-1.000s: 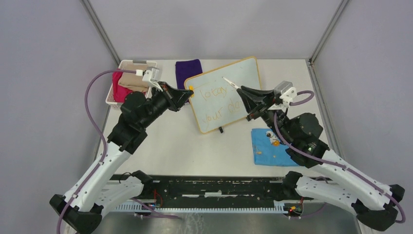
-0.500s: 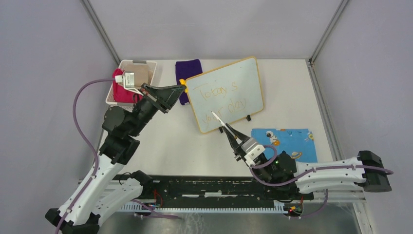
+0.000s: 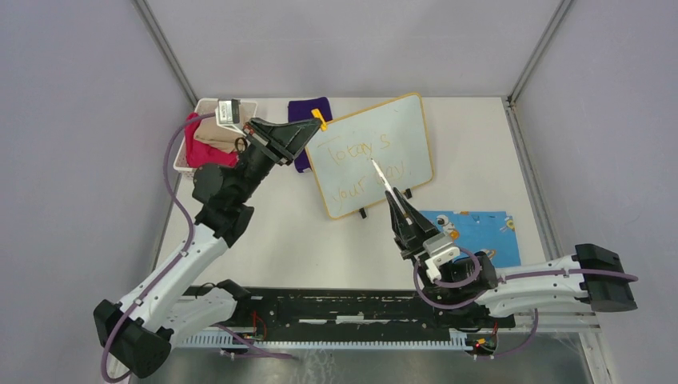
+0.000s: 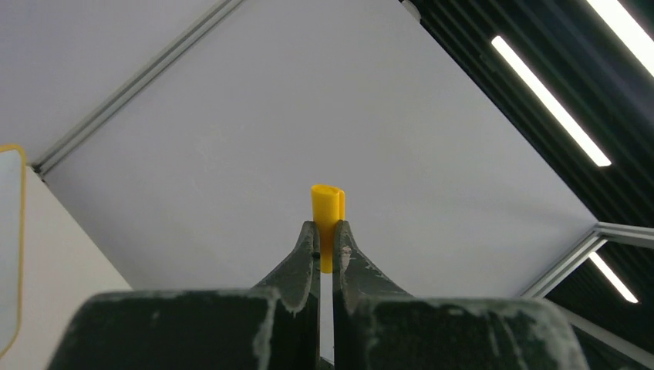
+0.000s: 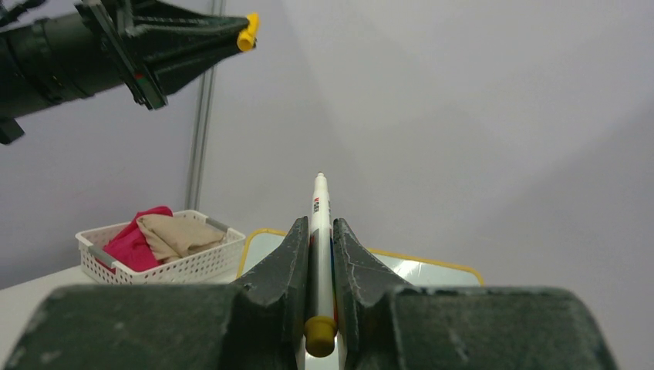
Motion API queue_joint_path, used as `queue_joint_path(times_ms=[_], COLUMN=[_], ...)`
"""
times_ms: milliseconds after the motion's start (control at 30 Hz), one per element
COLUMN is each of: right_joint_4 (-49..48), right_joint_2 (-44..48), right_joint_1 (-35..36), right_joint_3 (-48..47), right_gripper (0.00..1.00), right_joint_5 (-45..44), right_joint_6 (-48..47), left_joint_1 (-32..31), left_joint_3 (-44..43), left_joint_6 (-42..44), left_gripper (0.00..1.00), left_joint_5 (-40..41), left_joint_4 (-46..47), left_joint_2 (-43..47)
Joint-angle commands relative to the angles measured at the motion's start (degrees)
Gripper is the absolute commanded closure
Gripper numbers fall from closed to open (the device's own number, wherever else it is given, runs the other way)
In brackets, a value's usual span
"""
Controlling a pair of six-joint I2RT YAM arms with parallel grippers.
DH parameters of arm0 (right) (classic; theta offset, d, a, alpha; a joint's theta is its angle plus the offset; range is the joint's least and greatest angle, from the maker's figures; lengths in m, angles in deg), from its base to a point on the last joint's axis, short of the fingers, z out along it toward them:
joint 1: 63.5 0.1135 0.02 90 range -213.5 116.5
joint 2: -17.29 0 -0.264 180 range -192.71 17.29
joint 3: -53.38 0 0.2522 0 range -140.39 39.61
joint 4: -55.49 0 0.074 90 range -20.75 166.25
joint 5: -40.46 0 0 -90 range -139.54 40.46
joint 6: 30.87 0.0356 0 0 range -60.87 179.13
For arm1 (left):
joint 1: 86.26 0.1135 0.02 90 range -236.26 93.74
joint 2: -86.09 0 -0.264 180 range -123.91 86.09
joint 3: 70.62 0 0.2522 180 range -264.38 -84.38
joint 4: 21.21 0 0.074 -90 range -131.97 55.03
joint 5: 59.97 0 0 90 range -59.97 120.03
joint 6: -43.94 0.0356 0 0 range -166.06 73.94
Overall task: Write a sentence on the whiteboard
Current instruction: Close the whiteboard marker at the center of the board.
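whiteboard (image 3: 404, 120) | sentence (image 3: 360, 150): "Today's" / "your" | last word partly covered by pen (image 3: 384, 178)

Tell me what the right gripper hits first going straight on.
Likely nothing near: the right gripper, shut on the marker, aims over the whiteboard toward the back wall; depth is unclear.

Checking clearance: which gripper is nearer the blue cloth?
Right. The right gripper hovers beside the blue cloth; the left gripper is across the whiteboard, at its far corner.
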Motion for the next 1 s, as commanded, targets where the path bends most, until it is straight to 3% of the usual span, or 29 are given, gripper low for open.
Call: queue_joint_path(times_ms=[0, 267, 433, 633, 967], right_joint_4=[-8.1, -5.3, -5.3, -4.4, 2.4], right_joint_2=[-1.0, -5.9, -9.9, -12.8, -8.8], right_joint_1=[0.9, 3.3, 3.2, 3.1, -5.6], right_joint_3=[-3.5, -11.3, -17.0, -20.4, -18.4], right_gripper=[1.00, 1.00, 1.00, 1.00, 1.00], right_joint_5=[5.9, 12.8, 12.7, 13.1, 14.6], right_joint_6=[-2.2, -3.6, -7.7, -8.3, 12.1], left_joint_1=[-0.4, -0.9, -0.9, -0.9, -0.9], left_joint_3=[0.8, -1.4, -8.9, -11.1, -7.7], left_joint_6=[-11.0, -9.8, -3.6, -3.5, -6.5], left_gripper=[0.98, 0.98, 0.98, 0.98, 0.98], left_joint_5=[-0.4, 0.8, 1.9, 1.2, 0.0], left_joint_4=[11.5, 9.1, 1.0, 1.8, 5.1], left_joint_2=[-1.9, -1.5, -1.2, -2.4, -2.4])
